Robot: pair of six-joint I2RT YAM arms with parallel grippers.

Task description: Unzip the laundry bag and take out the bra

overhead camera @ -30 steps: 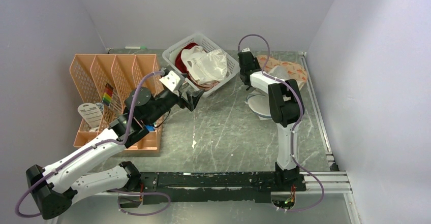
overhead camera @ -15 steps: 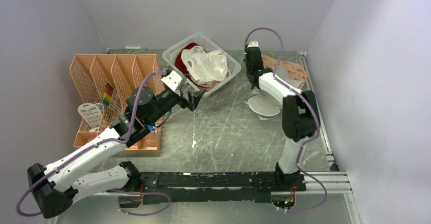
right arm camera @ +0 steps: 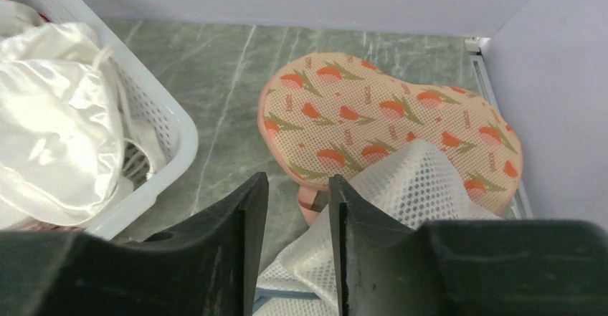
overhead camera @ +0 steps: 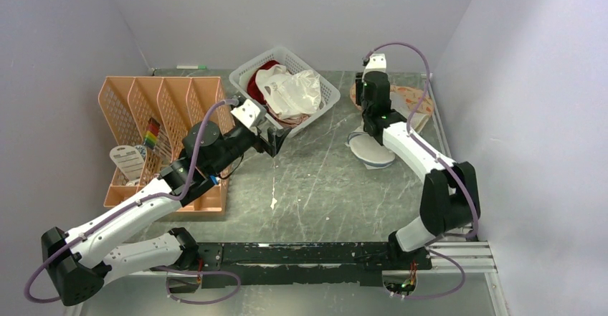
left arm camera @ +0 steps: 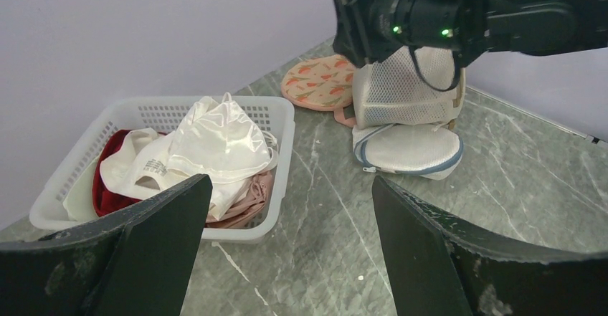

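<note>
Bag point(right arm camera: 387, 115) lies flat on the table point(overhead camera: 323, 187) in the far right corner, with a white mesh cylinder point(left arm camera: 401, 87) leaning on its near side. The right gripper point(right arm camera: 295, 187) hovers above the bag's near edge, jaws drawn to a narrow slit with nothing between them. A pink loop point(right arm camera: 312, 203) shows just below the gap. A mesh disc point(left arm camera: 409, 147) lies at the cylinder's foot. The left gripper point(left arm camera: 287, 244) is spread wide and empty near the basket point(left arm camera: 279, 112), which holds white and dark red cloth.
</note>
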